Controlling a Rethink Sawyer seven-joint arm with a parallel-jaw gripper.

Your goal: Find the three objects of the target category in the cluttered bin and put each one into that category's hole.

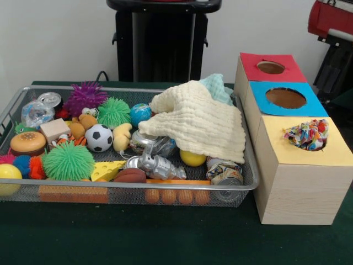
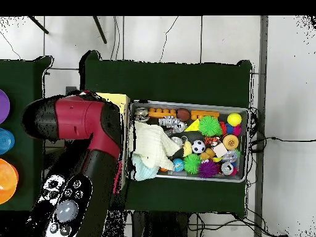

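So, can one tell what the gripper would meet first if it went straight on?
Not with certainty: neither view shows the gripper. Overhead, the arm hangs above the wooden box, so going straight down it would probably meet the box first.

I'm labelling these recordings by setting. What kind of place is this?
Probably a robotics lab set up for a sorting test: a red and black arm over a green table, a wire bin of toys, and a wooden box with three colour-coded holes.
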